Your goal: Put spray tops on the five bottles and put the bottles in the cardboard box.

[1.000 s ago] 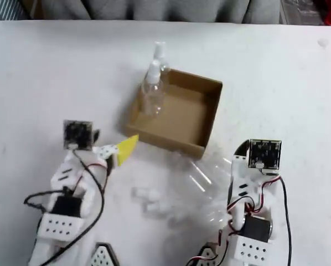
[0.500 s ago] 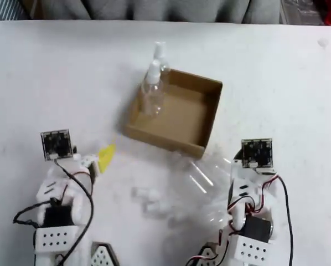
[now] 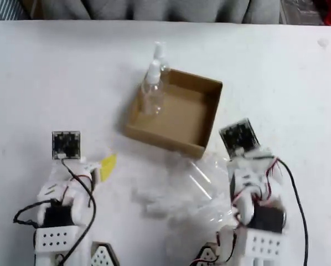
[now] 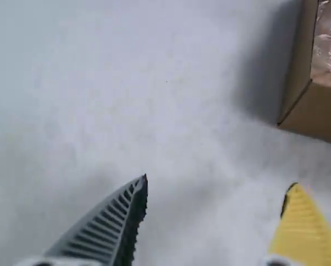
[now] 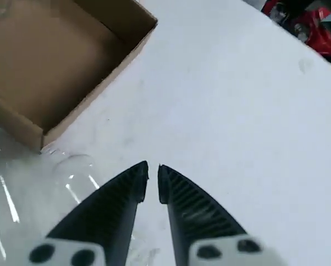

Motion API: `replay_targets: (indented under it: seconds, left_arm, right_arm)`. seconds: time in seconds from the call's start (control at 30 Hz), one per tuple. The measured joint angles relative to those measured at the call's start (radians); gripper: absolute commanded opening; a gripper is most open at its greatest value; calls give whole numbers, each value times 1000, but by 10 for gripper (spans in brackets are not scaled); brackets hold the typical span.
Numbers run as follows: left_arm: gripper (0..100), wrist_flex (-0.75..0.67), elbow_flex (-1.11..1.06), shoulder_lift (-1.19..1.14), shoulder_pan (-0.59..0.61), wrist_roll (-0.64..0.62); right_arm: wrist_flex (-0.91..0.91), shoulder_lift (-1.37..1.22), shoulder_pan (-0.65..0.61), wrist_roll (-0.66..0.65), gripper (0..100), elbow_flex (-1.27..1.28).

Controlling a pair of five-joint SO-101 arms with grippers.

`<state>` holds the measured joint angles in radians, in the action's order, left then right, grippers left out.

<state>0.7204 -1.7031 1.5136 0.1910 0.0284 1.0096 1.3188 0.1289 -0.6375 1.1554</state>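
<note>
— Where's a capped one?
— From above: a clear plastic bottle with white spray top point(image 3: 152, 88) stands in the brown cardboard box point(image 3: 165, 140), at a corner.
— Your grippers?
— My left gripper point(image 4: 218, 183) is spread over the white table point(image 4: 99, 83). My right gripper point(image 5: 153, 166) is pressed together near clear bottles point(image 3: 201, 180) lying flat.

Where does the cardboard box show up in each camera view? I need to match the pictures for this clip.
High view: the cardboard box sits mid-table, ahead of and between the two arms.
Left wrist view: one corner of it, beyond the left gripper and off to one side.
Right wrist view: its open inside, beyond the right gripper, past the clear plastic.
Shared landmark: the white table under it.
</note>
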Motion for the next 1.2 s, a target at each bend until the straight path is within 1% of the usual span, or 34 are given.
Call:
replay_targets:
  seconds: [0.1, 0.23, 0.3, 0.4, 0.5, 0.57, 0.67, 0.83, 0.9, 0.97, 1.03, 1.13, 1.17, 1.2]
  left_arm:
    - [350, 0, 0, 0, 3, 2]
    - [349, 0, 0, 0, 3, 6]
    - [325, 0, 0, 0, 3, 6]
    - [214, 0, 0, 0, 3, 6]
    - [75, 0, 0, 0, 3, 6]
    - [16, 0, 0, 0, 3, 6]
    - [55, 0, 0, 0, 3, 6]
    - [72, 0, 0, 0, 3, 6]
    - [72, 0, 0, 0, 3, 6]
    - [72, 0, 0, 0, 3, 6]
    - [72, 0, 0, 0, 3, 6]
    - [72, 0, 0, 0, 3, 6]
    - [72, 0, 0, 0, 3, 6]
    - [72, 0, 0, 0, 3, 6]
  right_arm:
    - [69, -241, -35, -15, 78, -126]
    - [189, -520, -83, -126, 177, -269]
    - [229, -640, -98, -198, 200, -313]
    - [241, -766, -95, -275, 204, -350]
    - [238, -832, -94, -302, 205, -364]
    - [229, -867, -98, -324, 206, -365]
    - [229, -916, -100, -381, 221, -365]
    - [167, -1014, -98, -410, 316, -365]
    - [127, -1068, -98, -413, 307, -365]
    - [87, -1112, -98, -413, 259, -365]
    - [55, -1158, -100, -413, 177, -365]
    - [35, -1192, -98, -413, 25, -385]
    - [35, -1194, -95, -413, 7, -400]
    - [34, -1194, -95, -407, 26, -414]
